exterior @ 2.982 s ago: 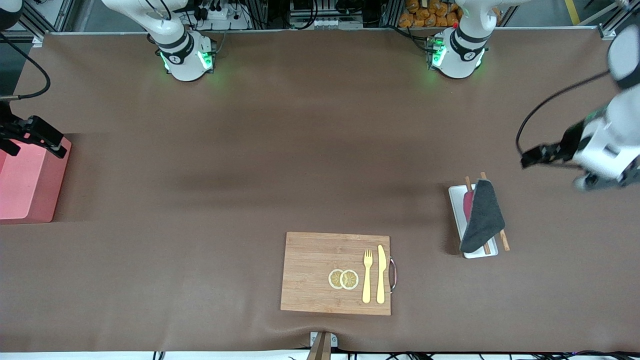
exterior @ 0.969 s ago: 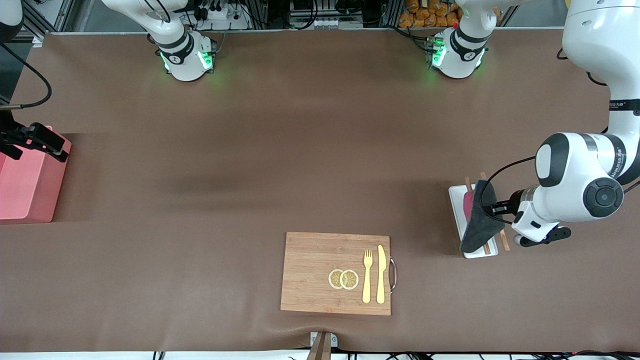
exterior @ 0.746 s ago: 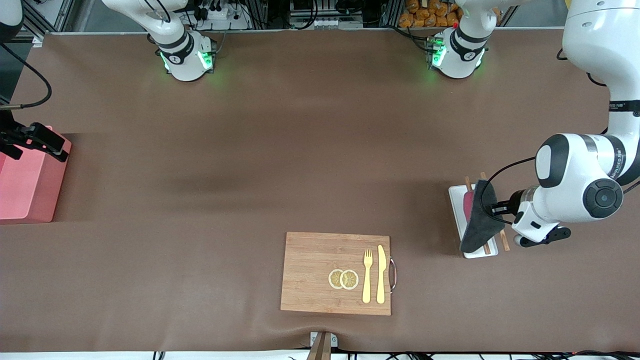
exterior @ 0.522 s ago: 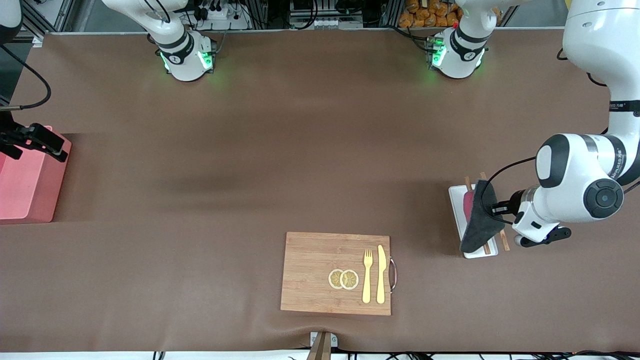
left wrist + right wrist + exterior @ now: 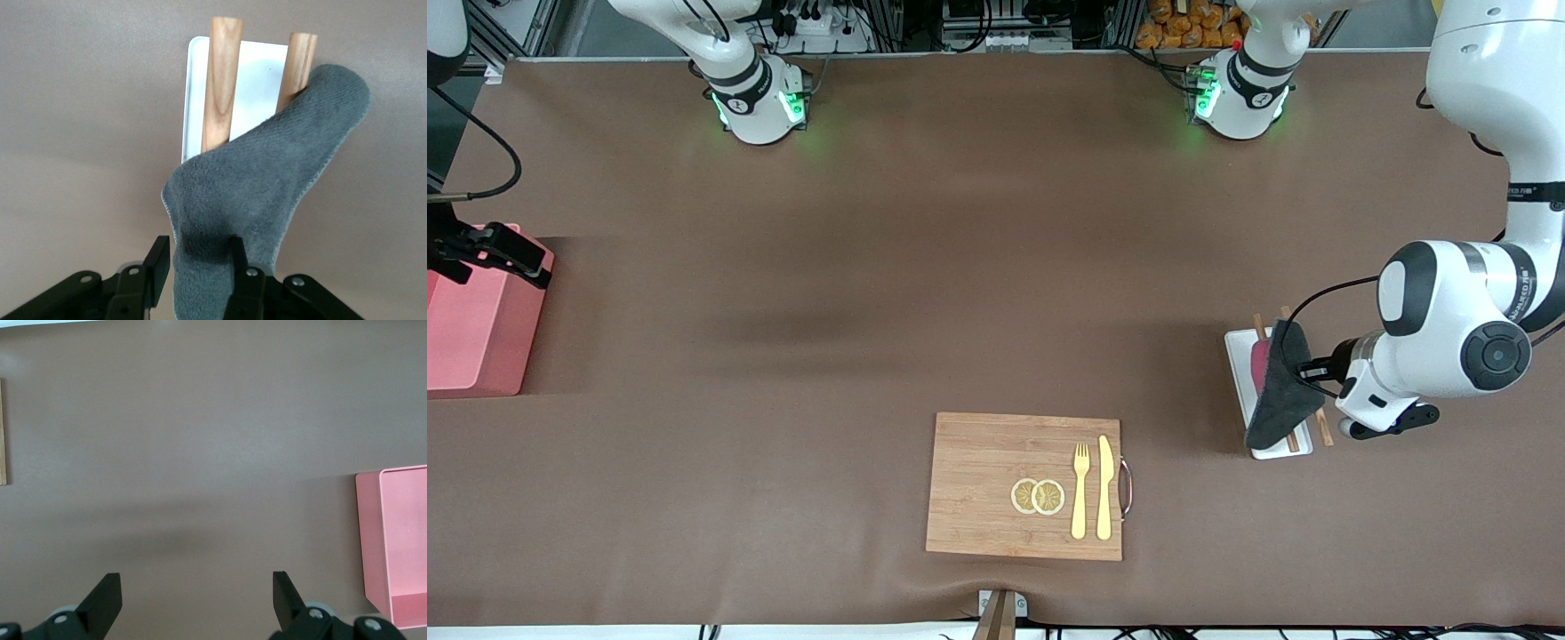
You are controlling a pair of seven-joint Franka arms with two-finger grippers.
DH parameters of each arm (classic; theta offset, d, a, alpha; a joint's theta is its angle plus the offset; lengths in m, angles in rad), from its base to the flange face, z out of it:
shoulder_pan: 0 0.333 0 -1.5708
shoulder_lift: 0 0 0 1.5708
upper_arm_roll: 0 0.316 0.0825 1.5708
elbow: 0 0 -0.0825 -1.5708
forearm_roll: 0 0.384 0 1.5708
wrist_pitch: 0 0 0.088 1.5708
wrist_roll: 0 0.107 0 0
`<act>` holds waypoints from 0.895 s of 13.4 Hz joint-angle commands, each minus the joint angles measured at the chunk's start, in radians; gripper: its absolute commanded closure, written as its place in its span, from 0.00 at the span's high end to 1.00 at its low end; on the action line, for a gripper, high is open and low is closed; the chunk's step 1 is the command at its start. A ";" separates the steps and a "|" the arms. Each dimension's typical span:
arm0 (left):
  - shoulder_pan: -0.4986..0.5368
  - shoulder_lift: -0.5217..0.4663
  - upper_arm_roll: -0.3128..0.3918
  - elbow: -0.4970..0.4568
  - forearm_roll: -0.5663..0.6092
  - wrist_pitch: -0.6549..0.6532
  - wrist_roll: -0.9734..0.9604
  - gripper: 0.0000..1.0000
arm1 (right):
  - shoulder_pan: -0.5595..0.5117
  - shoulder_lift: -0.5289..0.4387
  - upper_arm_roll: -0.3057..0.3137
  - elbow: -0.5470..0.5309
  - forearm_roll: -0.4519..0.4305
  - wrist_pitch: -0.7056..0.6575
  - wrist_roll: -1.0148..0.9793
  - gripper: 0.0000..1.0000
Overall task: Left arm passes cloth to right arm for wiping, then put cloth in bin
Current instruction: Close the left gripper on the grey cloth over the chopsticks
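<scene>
The charcoal-grey cloth [image 5: 1282, 391] lies draped over the white tray [image 5: 1236, 356] and the two wooden chopsticks [image 5: 1323, 427] toward the left arm's end of the table. My left gripper [image 5: 1303, 369] is low at the cloth's edge and still closing around it. In the left wrist view a fold of the cloth [image 5: 267, 193] lies between the parted black fingers of the left gripper [image 5: 197, 243]. The pink bin [image 5: 471, 329] stands at the right arm's end. My right gripper [image 5: 516, 258] hangs open over the bin's edge, its jaws [image 5: 197, 587] wide and empty, the bin [image 5: 400, 540] beside them.
A wooden cutting board [image 5: 1005, 471] lies near the front edge with two lemon slices [image 5: 1038, 496], a yellow fork [image 5: 1080, 489] and a knife [image 5: 1104, 487]. A red thing [image 5: 1258, 360] lies on the tray, partly under the cloth. Bare brown mat spans the middle.
The left arm came down from the table's end to the cloth, and its fingers are closing in on the cloth's edge. The right arm stayed over the bin.
</scene>
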 commanded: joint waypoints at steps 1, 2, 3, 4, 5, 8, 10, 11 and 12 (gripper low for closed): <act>0.004 0.005 -0.006 0.004 0.021 0.008 -0.016 0.41 | -0.011 0.001 0.007 0.004 0.003 -0.029 0.000 1.00; 0.004 0.005 -0.006 0.004 0.021 0.008 -0.015 0.38 | -0.011 -0.001 0.007 0.006 0.002 -0.034 0.000 1.00; 0.004 0.004 -0.006 0.006 0.021 0.008 -0.012 0.38 | -0.009 -0.001 0.007 0.007 -0.003 -0.035 0.000 1.00; 0.004 0.004 -0.006 0.006 0.019 0.008 -0.006 0.36 | -0.006 -0.001 0.009 0.007 -0.017 -0.035 -0.001 1.00; 0.004 0.004 -0.006 0.006 0.018 0.008 -0.004 0.35 | -0.012 0.001 0.009 0.009 -0.023 -0.034 0.000 1.00; 0.004 0.004 -0.006 0.006 0.016 0.008 -0.004 0.20 | -0.018 0.013 0.009 0.011 -0.026 -0.035 0.002 1.00; 0.006 0.002 -0.006 0.006 0.016 0.008 -0.004 0.09 | -0.017 0.013 0.009 0.011 -0.026 -0.035 0.002 1.00; 0.006 0.002 -0.008 0.006 0.015 0.008 -0.004 0.04 | -0.018 0.013 0.009 0.011 -0.026 -0.035 0.002 1.00; 0.006 0.002 -0.006 0.006 0.015 0.008 -0.004 0.00 | -0.025 0.013 0.009 0.011 -0.026 -0.035 0.002 1.00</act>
